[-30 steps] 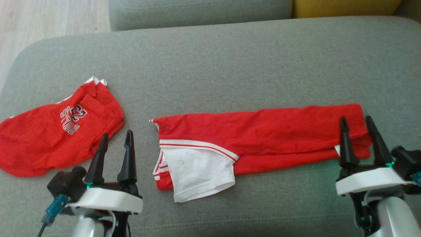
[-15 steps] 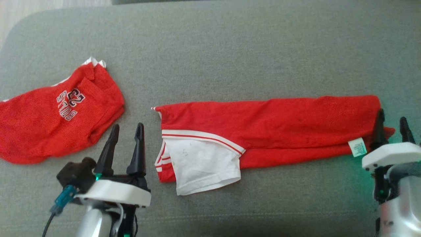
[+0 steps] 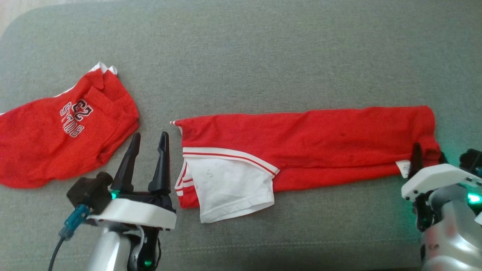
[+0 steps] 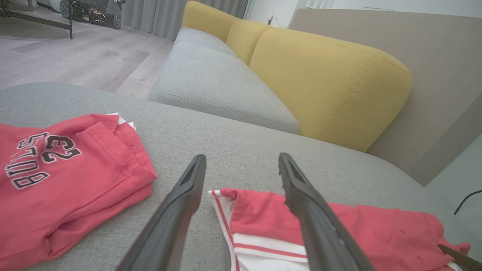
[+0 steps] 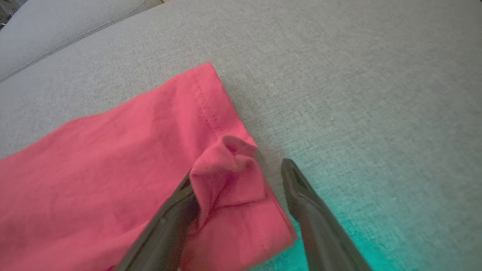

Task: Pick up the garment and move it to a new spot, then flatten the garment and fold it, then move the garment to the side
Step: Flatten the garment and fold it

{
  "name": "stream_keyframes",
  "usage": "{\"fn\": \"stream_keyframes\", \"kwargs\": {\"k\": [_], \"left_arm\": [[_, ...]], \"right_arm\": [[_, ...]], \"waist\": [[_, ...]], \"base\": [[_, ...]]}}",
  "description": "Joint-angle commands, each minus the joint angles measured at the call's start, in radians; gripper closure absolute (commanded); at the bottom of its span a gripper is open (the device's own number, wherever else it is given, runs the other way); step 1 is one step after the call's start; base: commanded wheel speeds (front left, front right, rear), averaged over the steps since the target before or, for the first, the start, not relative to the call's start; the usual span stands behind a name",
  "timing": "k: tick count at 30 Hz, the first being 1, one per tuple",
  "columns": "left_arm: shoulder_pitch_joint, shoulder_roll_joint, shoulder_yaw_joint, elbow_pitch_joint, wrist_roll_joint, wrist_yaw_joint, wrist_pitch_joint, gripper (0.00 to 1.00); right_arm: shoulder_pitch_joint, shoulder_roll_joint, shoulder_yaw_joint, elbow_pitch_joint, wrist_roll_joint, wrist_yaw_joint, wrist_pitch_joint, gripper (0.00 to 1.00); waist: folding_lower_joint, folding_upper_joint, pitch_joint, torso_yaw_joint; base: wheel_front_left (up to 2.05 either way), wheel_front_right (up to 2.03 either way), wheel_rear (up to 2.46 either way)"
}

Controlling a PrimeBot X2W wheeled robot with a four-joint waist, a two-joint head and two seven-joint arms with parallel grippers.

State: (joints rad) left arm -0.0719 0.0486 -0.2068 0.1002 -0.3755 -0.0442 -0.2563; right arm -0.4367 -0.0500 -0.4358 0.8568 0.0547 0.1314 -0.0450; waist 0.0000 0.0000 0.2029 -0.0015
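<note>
The right gripper [image 5: 239, 173] stands open, its two dark fingers spread to either side of a bunched corner of the garment [image 3: 320, 139]. In the right wrist view the fabric fold lies over the tip of one finger, while the other finger [image 5: 301, 195] rests on bare grey cushion [image 3: 263, 56] just beside the hem. A green glow [image 5: 339, 218] falls on the cushion next to that finger. A small white label [image 3: 403, 167] sits at the garment's edge right by this gripper.

From there the garment runs as a long red band, folded lengthwise and lying flat, away toward the left gripper [image 3: 149, 137]. Its far end shows a white panel [image 3: 229, 188] with red-and-white striped trim.

The left gripper is also open and holds nothing. It hovers over bare cushion, its fingertips just short of the striped end of the garment; in the left wrist view one finger overlaps the red corner. On its other side, close by, lies a second red garment [image 3: 64, 139], rumpled, with a number and letters printed on it.

Beyond the fingertips in the left wrist view rise yellow back cushions [image 4: 327, 82] and a pale wood floor [image 4: 75, 56].
</note>
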Motion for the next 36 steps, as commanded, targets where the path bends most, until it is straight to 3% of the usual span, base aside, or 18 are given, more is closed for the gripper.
{"fn": "stream_keyframes", "kwargs": {"k": [1,2,3,4,5,8,13,22,26,31,36], "left_arm": [[-0.039,0.002,0.036,-0.033,-0.005,0.003,-0.005,0.0],[-0.039,0.002,0.036,-0.033,-0.005,0.004,-0.005,0.0],[-0.039,0.002,0.036,-0.033,-0.006,0.004,-0.005,0.0],[-0.039,0.002,0.036,-0.033,-0.006,0.004,-0.005,0.0],[-0.039,0.002,0.036,-0.033,-0.006,0.004,-0.005,0.0],[-0.035,0.002,0.035,-0.033,-0.006,0.006,-0.005,0.0],[-0.032,0.002,0.031,-0.034,-0.007,0.008,-0.005,0.0],[-0.033,0.002,0.018,-0.035,-0.013,0.01,-0.005,0.0],[-0.033,0.002,0.02,-0.031,-0.019,0.014,-0.005,0.0],[-0.01,0.002,0.012,-0.024,-0.039,0.024,-0.005,0.0],[0.005,0.002,-0.003,-0.026,-0.056,0.035,-0.005,0.0]], "right_arm": [[-0.02,0.0,0.04,0.012,0.013,-0.001,-0.002,0.0],[-0.024,0.0,0.05,0.027,0.02,-0.001,-0.004,0.0],[-0.027,0.0,0.062,0.041,0.028,-0.001,-0.004,0.18],[-0.03,0.0,0.076,0.055,0.037,-0.001,-0.004,0.71],[-0.033,0.0,0.093,0.065,0.045,-0.001,-0.006,1.0],[-0.035,0.0,0.11,0.073,0.049,-0.001,-0.028,1.0],[-0.043,-0.038,0.056,0.04,-0.013,-0.001,-0.075,1.0],[-0.062,-0.125,-0.18,-0.049,-0.194,-0.001,-0.076,1.0],[-0.079,-0.09,-0.248,-0.094,-0.263,-0.001,-0.066,1.0],[-0.074,-0.041,-0.18,-0.114,-0.248,-0.001,-0.052,1.0],[-0.034,-0.014,-0.004,-0.165,-0.223,-0.001,-0.03,1.0]], "waist": [[0.0,0.0,-0.005,-0.005],[0.0,0.0,-0.007,-0.007],[0.0,0.0,-0.009,-0.009],[0.0,0.0,-0.011,-0.011],[0.0,0.0,-0.013,-0.013],[0.0,0.0,-0.019,-0.017],[0.0,0.0,-0.024,-0.016],[0.0,0.0,-0.027,-0.007],[0.0,0.0,-0.038,-0.004],[0.0,0.0,-0.086,-0.011],[0.0,0.0,-0.135,-0.015]], "base": [[0.0,0.0,0.0],[0.0,0.0,0.0],[0.0,0.0,0.0],[0.0,0.0,0.0],[0.0,0.0,0.0],[0.0,0.0,0.0],[0.0,0.0,0.0],[0.0,0.0,0.0],[0.0,0.0,0.0],[0.0,0.0,0.0],[0.0,0.0,0.0]]}}
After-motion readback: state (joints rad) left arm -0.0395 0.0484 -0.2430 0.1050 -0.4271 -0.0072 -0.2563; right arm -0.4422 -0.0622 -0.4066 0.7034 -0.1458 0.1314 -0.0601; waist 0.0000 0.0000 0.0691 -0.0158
